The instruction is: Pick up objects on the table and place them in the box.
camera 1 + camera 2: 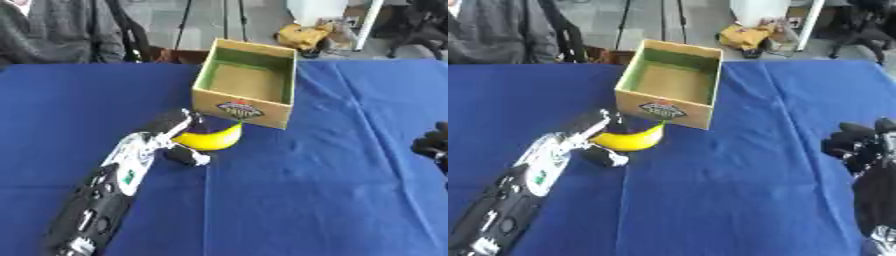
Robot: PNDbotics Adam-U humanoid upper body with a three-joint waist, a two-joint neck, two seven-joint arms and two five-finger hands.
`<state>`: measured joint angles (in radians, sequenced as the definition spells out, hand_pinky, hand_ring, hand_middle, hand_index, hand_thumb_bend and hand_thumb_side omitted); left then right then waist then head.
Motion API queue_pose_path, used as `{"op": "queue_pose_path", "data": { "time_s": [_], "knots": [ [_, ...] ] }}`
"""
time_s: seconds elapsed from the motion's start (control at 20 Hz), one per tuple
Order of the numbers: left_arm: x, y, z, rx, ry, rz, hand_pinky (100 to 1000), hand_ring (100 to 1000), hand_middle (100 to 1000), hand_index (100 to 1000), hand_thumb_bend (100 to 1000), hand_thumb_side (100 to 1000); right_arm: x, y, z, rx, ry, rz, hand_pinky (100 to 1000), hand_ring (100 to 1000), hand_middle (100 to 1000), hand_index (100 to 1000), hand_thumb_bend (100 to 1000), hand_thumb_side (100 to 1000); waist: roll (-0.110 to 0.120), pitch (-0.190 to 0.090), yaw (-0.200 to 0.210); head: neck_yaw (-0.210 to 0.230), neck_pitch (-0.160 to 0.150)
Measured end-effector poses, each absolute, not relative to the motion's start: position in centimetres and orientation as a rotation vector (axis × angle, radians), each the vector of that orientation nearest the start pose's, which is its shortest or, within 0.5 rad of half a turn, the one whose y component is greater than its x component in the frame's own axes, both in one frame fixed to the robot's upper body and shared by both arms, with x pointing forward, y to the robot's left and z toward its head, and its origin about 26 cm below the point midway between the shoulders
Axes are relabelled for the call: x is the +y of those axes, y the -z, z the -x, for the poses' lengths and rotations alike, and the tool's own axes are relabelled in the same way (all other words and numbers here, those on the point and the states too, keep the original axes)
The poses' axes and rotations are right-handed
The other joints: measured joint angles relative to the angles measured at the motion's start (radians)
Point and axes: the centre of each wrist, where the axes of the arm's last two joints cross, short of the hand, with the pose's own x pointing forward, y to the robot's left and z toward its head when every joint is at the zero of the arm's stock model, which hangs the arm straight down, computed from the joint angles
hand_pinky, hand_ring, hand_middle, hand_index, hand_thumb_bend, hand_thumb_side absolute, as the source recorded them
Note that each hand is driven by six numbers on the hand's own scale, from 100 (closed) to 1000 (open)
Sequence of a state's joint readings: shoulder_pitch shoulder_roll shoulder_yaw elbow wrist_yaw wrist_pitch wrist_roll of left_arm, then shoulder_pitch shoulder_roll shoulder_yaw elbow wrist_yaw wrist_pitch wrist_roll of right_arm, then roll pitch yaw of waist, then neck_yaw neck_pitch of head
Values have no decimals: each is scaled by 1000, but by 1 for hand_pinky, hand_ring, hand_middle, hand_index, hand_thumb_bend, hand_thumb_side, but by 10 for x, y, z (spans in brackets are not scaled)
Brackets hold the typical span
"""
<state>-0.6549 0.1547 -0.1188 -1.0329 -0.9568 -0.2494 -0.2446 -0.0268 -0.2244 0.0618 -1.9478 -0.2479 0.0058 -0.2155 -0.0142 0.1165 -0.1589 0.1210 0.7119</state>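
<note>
While I work from this far off, the blue table (332, 200) fills nearly the whole frame, and nothing but the box and one fruit sits on it that I can make out. The cardboard box (245, 107) stands upper centre, open at the top, and looks empty inside. My left arm runs up from the lower left corner, and the left hand (171, 132) has its fingers and thumb spread open on either side of the near end of the banana (210, 141), which sits just left of centre. The fruit's stem tip points up toward the box's front wall and seems to touch or nearly touch it; I cannot tell whether the banana is lifted off the cloth yet. My right hand (859, 145) shows at the right edge, mid-height, fingers curled in on nothing.

What worries me: only the banana's near end lies between my open fingers, so the long free end could swing or slip out as I raise it. The stem is so close to the wall that a forward move before lifting would likely shove the box away or catch on its rim. I judge I need a grip and height first, then carry over the opening.
</note>
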Motion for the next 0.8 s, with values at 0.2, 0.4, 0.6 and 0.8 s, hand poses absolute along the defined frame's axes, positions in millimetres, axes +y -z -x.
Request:
{"op": "queue_pose_path", "data": {
  "time_s": [0.2,0.4,0.6,0.8],
  "knots": [
    [196,-59,-432,-1572,1398,-592,717,699,686,660,591,413,-257,-103,-269,-1934,105,-15,682,611,551,667,100,903,-2,0,0,0,0],
    [195,-57,-433,-1581,1362,-615,713,693,681,655,547,406,-257,-103,-269,-1933,103,-15,682,611,551,667,100,903,-3,0,-1,1,0],
    [194,-56,-434,-1583,1342,-626,710,683,671,651,514,381,-257,-103,-269,-1932,101,-14,682,611,551,667,100,903,-3,0,-2,3,0],
    [193,-56,-434,-1580,1349,-630,707,674,661,646,489,364,-257,-103,-269,-1933,100,-13,682,611,552,667,100,903,-3,0,-2,4,0]
  ]
}}
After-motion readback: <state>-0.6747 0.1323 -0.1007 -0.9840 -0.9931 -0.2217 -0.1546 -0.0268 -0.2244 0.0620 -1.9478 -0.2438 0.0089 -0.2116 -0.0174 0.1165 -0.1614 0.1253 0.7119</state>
